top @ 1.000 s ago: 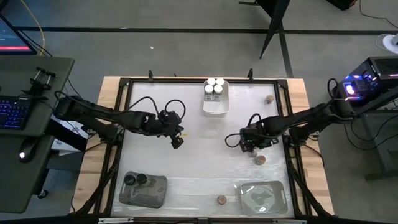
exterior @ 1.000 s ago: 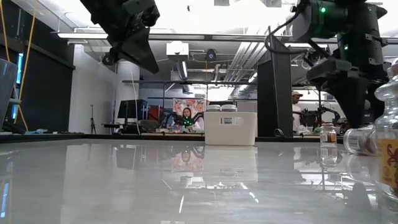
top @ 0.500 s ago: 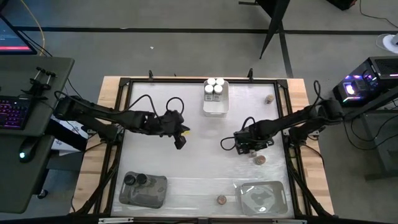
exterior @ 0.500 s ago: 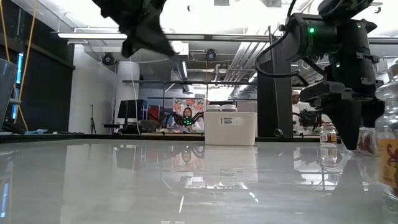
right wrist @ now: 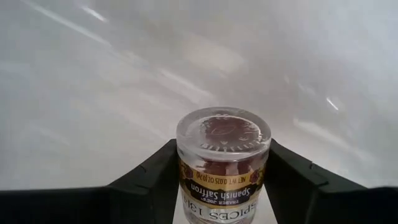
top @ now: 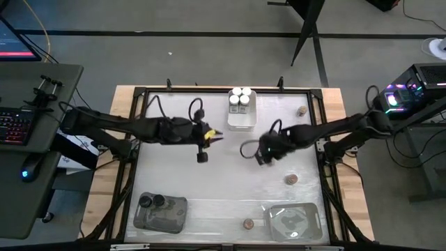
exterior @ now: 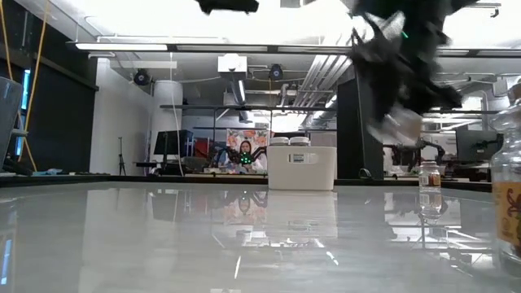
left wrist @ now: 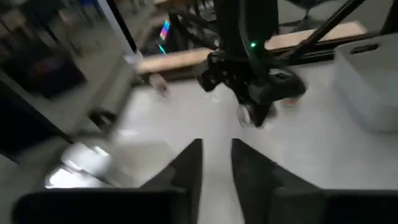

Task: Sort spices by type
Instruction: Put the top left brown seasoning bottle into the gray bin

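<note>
A: What's in hand?
B: The right gripper (right wrist: 219,186) clamps a saffron jar (right wrist: 222,163), lifted just beside the white tray (top: 242,120).
A: Next?
B: Probably carry it to matching jars. The left gripper (left wrist: 216,163), barely parted, holds nothing.

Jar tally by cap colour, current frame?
White-topped jars: 4
Black-topped jars: 2
Brown-topped jars: 3
Saffron jar in the right gripper, cap hidden: 1
Total: 10
</note>
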### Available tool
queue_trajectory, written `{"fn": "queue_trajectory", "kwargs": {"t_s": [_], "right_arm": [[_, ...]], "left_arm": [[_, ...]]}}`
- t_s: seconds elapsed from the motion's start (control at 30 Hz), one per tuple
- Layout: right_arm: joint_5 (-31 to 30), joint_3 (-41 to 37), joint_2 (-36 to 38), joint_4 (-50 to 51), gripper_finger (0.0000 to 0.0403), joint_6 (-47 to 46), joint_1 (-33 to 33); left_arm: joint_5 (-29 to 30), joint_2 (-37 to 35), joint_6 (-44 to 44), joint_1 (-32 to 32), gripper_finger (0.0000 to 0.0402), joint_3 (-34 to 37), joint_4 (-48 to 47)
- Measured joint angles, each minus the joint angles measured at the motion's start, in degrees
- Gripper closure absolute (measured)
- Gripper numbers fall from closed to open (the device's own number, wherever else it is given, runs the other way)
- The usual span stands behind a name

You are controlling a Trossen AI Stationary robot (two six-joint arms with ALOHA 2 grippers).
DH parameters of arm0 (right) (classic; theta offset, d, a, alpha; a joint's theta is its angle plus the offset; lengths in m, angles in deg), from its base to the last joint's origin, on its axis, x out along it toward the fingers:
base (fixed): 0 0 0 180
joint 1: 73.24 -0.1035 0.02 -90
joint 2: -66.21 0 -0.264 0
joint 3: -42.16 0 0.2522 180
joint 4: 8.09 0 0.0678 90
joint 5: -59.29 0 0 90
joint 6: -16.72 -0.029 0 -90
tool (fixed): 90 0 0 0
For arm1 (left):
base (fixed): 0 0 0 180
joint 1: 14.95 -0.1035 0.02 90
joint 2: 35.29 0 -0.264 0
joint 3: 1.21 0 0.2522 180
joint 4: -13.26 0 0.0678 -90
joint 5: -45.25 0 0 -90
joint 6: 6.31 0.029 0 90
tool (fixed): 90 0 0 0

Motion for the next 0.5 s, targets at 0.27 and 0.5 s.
{"fn": "queue_trajectory", "kwargs": {"t_s": [0.27, 0.5], "right_arm": [[-4.5, 15.0, 1.3, -19.1, 0.0217, 10.8, 5.4], [-11.3, 25.6, 1.3, -33.2, 0.0217, 15.8, 8.1]], "left_arm": [[15.9, -0.1, 34.4, -0.7, 0.0184, -9.9, -7.6], [28.1, 0.0, 50.0, -0.7, 0.01, -10.8, -5.3]]}}
